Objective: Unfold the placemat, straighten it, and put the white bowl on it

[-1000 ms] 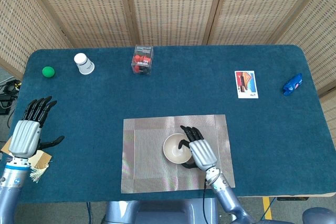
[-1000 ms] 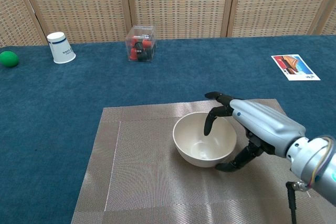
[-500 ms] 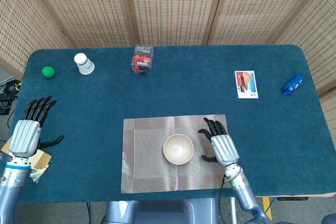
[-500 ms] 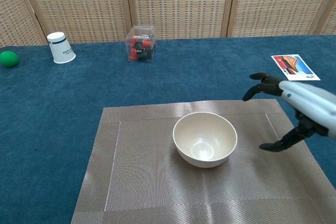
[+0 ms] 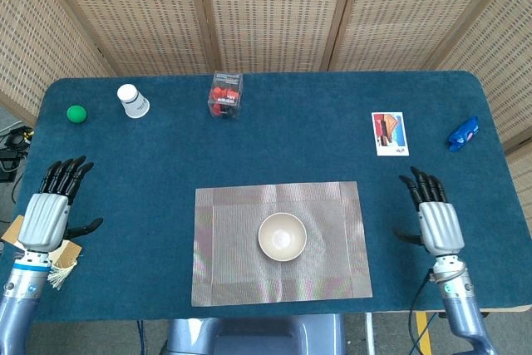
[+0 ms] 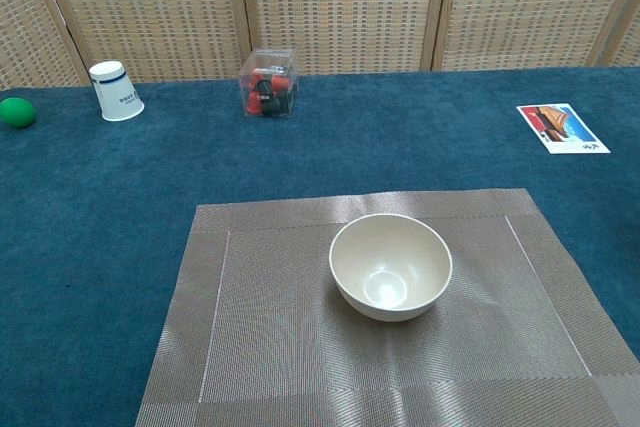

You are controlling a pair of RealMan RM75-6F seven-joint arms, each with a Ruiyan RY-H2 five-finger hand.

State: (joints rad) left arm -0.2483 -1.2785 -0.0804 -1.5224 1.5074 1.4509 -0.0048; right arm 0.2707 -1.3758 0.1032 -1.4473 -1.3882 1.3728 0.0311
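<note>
The grey-brown placemat [image 5: 241,272] [image 6: 250,347] lies flat and unfolded near the table's front edge. The white bowl [image 5: 282,236] [image 6: 390,265] stands upright at its middle. My right hand [image 5: 435,220] hovers over the blue cloth to the right of the mat, fingers spread, holding nothing. My left hand [image 5: 51,208] is at the table's left edge, fingers spread and empty. Neither hand appears in the chest view.
Along the back stand a green ball [image 5: 76,113] [image 6: 15,112], a white paper cup [image 5: 131,101] [image 6: 116,90] and a clear box of red pieces [image 5: 225,94] [image 6: 269,82]. A picture card [image 5: 389,133] [image 6: 561,128] and a blue object [image 5: 464,133] lie at the right.
My right hand let go of the bowl and drew away to the right, off the mat and out of the chest view. The bowl stays where it was; the left hand barely moved.
</note>
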